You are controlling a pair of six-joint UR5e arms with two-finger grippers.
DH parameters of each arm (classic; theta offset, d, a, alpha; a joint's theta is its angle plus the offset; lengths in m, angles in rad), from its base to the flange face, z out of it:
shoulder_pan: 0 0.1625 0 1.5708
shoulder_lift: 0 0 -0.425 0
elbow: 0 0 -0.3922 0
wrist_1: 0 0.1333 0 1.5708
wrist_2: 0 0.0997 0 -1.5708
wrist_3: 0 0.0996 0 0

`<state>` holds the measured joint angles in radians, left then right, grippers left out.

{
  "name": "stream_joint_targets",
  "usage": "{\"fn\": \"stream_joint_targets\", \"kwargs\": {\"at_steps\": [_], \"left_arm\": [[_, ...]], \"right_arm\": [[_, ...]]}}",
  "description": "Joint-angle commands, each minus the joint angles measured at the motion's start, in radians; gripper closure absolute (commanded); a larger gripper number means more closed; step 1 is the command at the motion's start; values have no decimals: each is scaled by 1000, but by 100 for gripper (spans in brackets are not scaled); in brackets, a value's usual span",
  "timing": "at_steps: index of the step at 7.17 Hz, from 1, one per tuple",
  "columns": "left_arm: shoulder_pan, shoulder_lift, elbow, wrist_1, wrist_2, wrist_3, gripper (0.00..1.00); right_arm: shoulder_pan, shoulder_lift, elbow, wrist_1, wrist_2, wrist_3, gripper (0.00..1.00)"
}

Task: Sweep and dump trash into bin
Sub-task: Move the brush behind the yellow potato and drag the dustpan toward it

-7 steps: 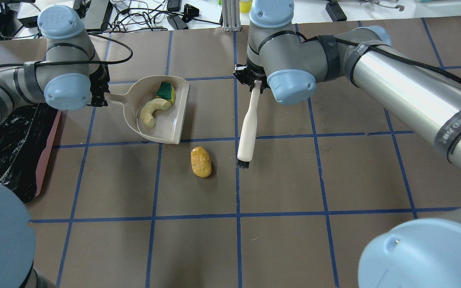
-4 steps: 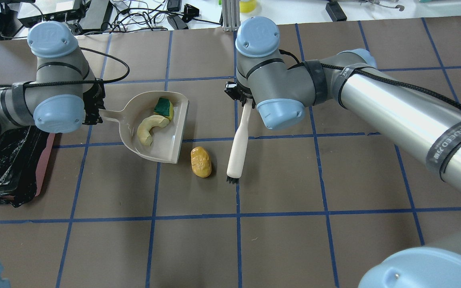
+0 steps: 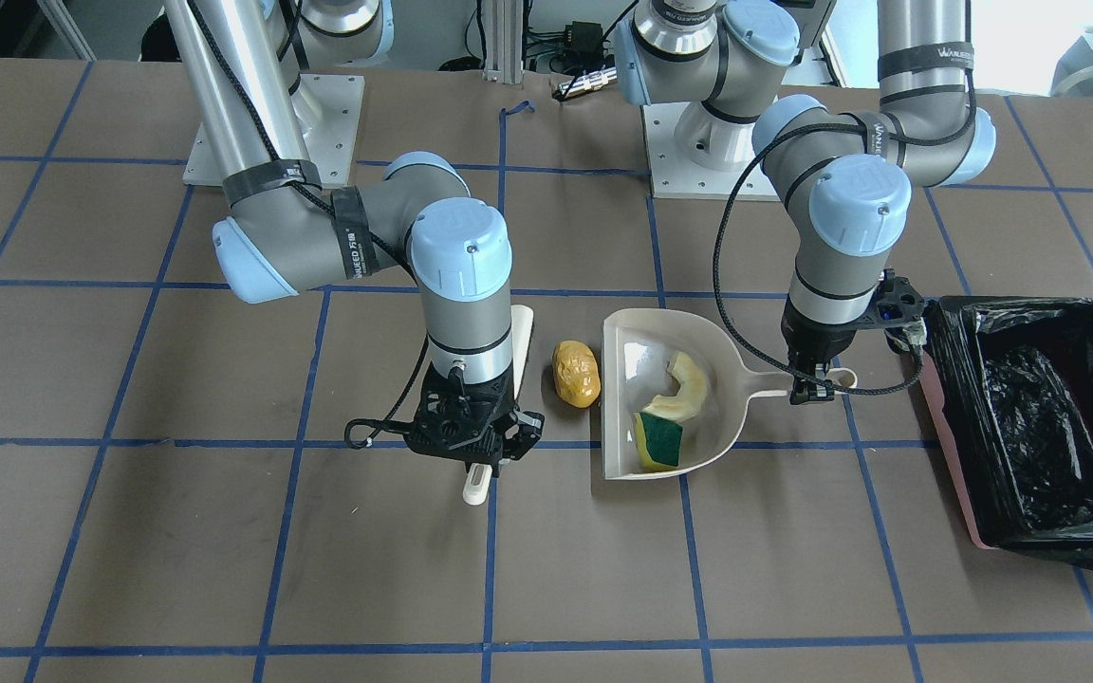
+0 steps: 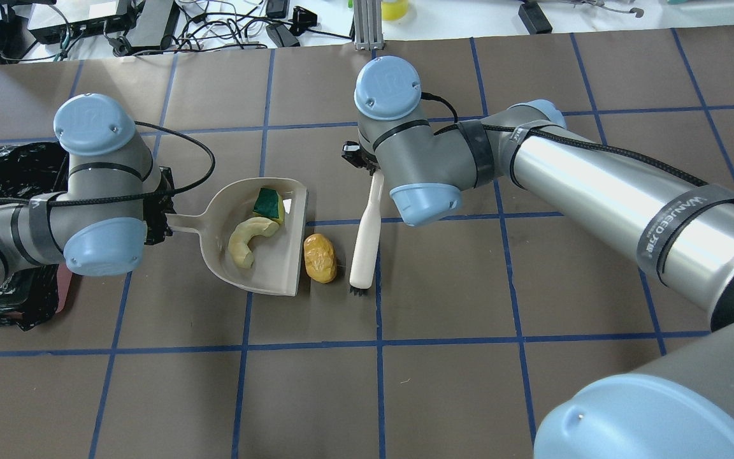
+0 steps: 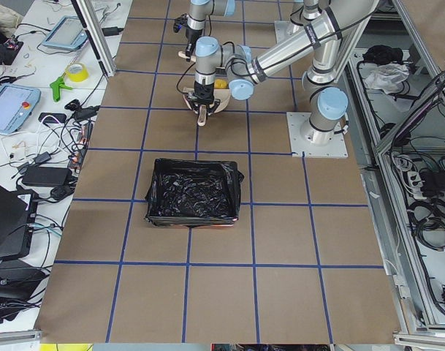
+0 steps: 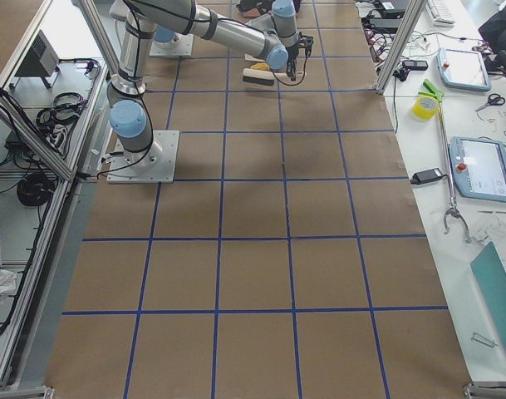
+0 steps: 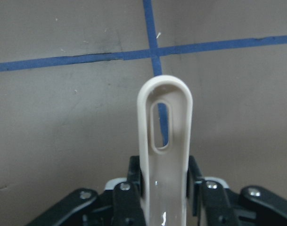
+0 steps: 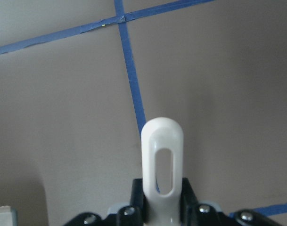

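The potato-like lump (image 4: 320, 257) is golden brown and bumpy, and it lies on the brown table (image 4: 469, 287) near the middle of the overhead view. It sits in the narrow space between two things. The open edge of the beige dustpan (image 4: 278, 271) is right beside it on the left, so close that I cannot tell if they touch. The white brush (image 4: 366, 239) is near it on the right, with its dark bristles pointing to the bottom of the frame. Two pieces are inside the dustpan. One is the crescent slice (image 4: 248, 237), pale cream and bent like a moon. The other is the sponge piece (image 4: 267, 203), green on top and yellow below, just above the slice. The left gripper (image 4: 162, 223) is clamped on the dustpan handle, and the right gripper (image 4: 367, 162) is clamped on the brush handle. The bin (image 3: 947, 455) has pink sides and a shiny black bag, and it stands at the right edge of the front view, apart from the dustpan. A moment ago the dustpan was higher in the overhead view and there was a gap beside the lump. The brush was farther right. The lump has not moved.
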<state>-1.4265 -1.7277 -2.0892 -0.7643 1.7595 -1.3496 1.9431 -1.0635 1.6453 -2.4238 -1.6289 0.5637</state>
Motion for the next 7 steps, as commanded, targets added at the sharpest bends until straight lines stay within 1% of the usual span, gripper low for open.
{"fn": "stream_joint_targets", "kwargs": {"at_steps": [1, 2, 3, 7], "left_arm": [[-2, 4, -57, 91, 49, -3, 100], [-2, -3, -57, 92, 60, -14, 100], [-2, -21, -57, 99, 60, -40, 100], [-8, -32, -52, 99, 61, -100, 100]], "right_arm": [[20, 20, -1, -34, -6, 2, 100], [20, 20, -2, -37, 1, 27, 100], [23, 32, -2, -67, 4, 39, 100], [53, 53, -28, -78, 8, 123, 100]]}}
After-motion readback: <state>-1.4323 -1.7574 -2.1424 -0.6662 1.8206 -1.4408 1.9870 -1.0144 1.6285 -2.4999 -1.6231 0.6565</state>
